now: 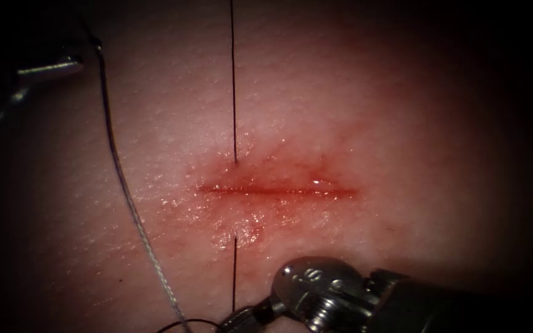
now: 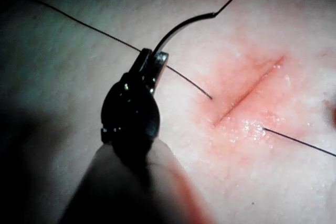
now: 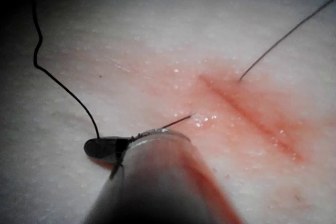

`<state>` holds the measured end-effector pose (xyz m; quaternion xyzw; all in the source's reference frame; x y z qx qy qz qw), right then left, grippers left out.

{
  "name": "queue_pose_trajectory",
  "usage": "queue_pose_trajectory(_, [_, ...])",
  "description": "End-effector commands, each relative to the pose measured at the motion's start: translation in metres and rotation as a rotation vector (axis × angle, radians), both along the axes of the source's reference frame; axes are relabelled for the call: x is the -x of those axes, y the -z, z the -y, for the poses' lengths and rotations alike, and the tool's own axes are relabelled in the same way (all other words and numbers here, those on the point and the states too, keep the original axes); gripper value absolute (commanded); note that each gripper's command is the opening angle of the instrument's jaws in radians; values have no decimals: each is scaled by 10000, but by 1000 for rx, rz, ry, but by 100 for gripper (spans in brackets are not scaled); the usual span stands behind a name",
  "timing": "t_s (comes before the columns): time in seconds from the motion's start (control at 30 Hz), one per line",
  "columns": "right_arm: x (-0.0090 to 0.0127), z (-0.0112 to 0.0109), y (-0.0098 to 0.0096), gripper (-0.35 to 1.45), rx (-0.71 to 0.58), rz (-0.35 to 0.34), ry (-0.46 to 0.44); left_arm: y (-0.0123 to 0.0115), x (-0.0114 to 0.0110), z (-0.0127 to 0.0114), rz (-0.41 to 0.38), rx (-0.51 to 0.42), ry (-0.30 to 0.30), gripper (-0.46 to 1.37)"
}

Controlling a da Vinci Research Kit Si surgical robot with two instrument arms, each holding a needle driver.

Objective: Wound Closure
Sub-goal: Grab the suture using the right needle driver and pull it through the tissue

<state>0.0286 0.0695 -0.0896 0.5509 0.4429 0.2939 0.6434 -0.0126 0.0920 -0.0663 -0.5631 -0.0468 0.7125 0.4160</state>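
Tissue [image 1: 402,111] lies flat with a horizontal cut [image 1: 277,190] near the middle of the endoscope view, its edges wet with red fluid [image 1: 260,176]. Thread [image 1: 233,80] runs straight down from the top edge and enters the tissue just above the cut toward its left end, then comes out again just below the cut [image 1: 234,239] and continues down to the right tool [image 1: 242,319] at the bottom edge. Right tool jaws pressed together on that thread strand near where it leaves the tissue; right wrist view shows the dark jaw tip [image 3: 105,148] lying against the tissue with thread going off from it in a loose curve. Left tool [image 1: 47,69] sits at the far left of the endoscope view, well apart from the cut, on the left side. Left wrist view shows its jaws [image 2: 152,61] pinched on the needle [image 2: 181,29] near the tip end of the curve, the rest of the arc rising free above the tissue with the thread joined at its far end. Needle is out of the tissue, not touching the cut. In the endoscope view a pale curved strand [image 1: 131,203] sweeps from near the left tool down to the bottom edge, left of the cut; cannot tell whether it is needle or thread there.
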Motion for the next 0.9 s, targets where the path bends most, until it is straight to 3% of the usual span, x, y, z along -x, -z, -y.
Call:
queue_pose_trajectory(0.03, [0,4,4,-35,18,17,1,-2,0,0,6,-3,-2,-35])
queue_pose_trajectory(0.13, [-1,20,19,-35,37,45,26,-8,-2,-1,5,-4,6,-35])
queue_pose_trajectory(0.27, [-8,49,45,-35,23,-27,117,-13,-8,-1,8,0,1,-35])
queue_pose_trajectory(0.4, [-17,60,58,-35,33,-69,156,-15,-14,2,21,-2,-15,-35])
queue_pose_trajectory(0.53, [-27,65,65,-35,136,-142,178,-17,-25,9,31,11,-31,-35])
queue_pose_trajectory(0.57, [-28,65,64,-20,158,-155,179,-17,-27,11,35,13,-33,-35])
queue_pose_trajectory(0.6, [-28,64,63,29,173,-164,175,-16,-29,12,39,15,-34,-35])
queue_pose_trajectory(0.67, [-28,60,60,92,275,-216,168,-15,-33,15,48,17,-39,-35])
queue_pose_trajectory(0.77, [-19,42,52,112,477,-261,104,-12,-40,20,80,27,-59,-35])
queue_pose_trajectory(0.9, [-5,19,50,123,569,-269,67,-8,-43,23,104,39,-99,-35])
